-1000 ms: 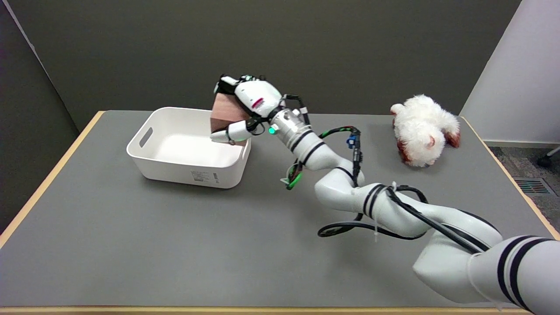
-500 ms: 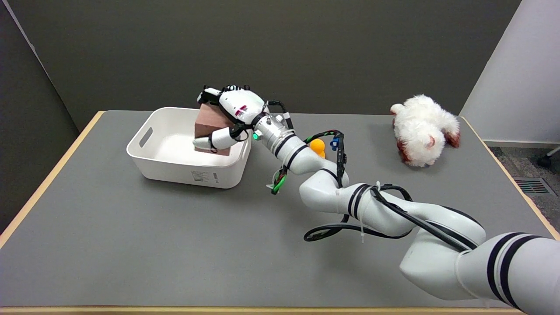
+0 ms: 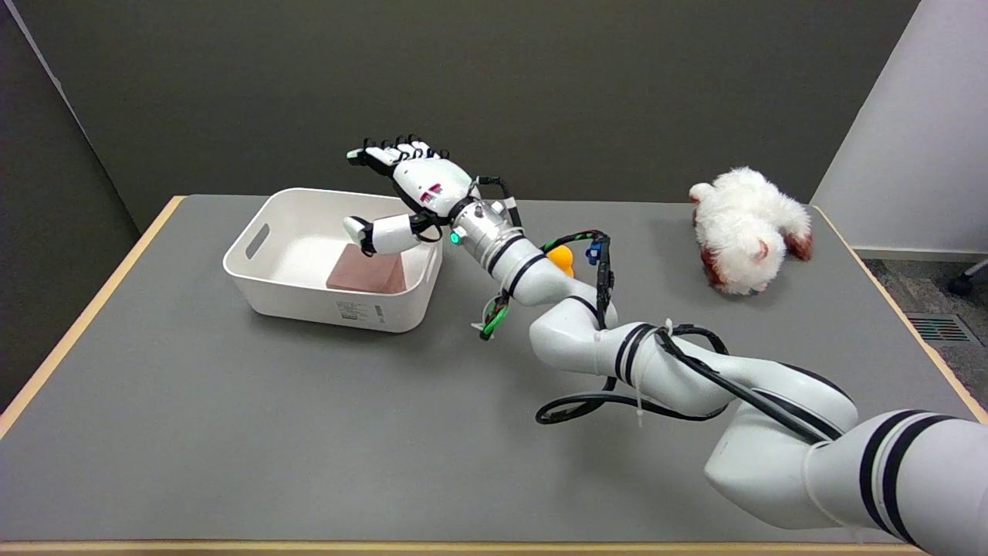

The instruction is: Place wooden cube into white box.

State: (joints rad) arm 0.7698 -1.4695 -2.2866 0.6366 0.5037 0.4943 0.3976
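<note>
The wooden cube (image 3: 367, 273) lies inside the white box (image 3: 270, 293), against its right wall, only its reddish-brown top showing above the rim. My right hand (image 3: 401, 189) hovers above the box's right end with fingers spread wide and the thumb pointing left over the cube. Nothing is held in it. A clear gap separates the hand from the cube.
A white and brown plush toy (image 3: 746, 229) lies at the back right of the grey table (image 3: 231, 432). An orange ball (image 3: 561, 259) peeks out behind my forearm. A black cable loops on the table beneath the arm.
The hand carried the cube leftward over the box, then spread its fingers and let go. The cube dropped to the box floor; the hand stays above it.
</note>
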